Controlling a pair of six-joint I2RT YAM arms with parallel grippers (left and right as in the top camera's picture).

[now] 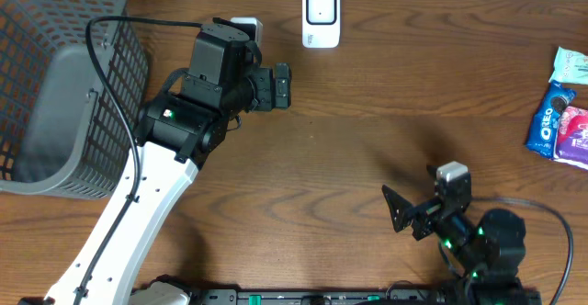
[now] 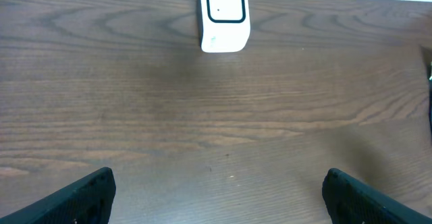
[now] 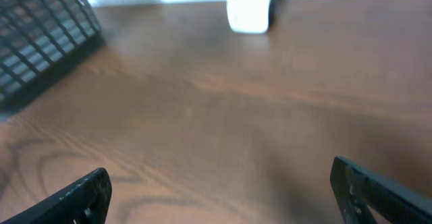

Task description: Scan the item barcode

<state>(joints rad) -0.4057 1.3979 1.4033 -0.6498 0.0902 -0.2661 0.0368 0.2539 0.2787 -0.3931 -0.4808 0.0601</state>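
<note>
Both grippers spread, empty. My left gripper (image 1: 281, 84) faces the white scanner (image 1: 321, 16) at the far edge. My right gripper (image 1: 397, 211) sits nearer the Oreo pack (image 1: 548, 117), which lies untouched at the right edge, so it should fetch. At left, a basket (image 1: 64, 84), probably for scanned goods.

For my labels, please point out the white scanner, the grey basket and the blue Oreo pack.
white scanner (image 1: 322, 16), overhead view, front face.
grey basket (image 1: 50, 20), overhead view, mesh wall.
blue Oreo pack (image 1: 548, 117), overhead view, wrapper middle.
</note>
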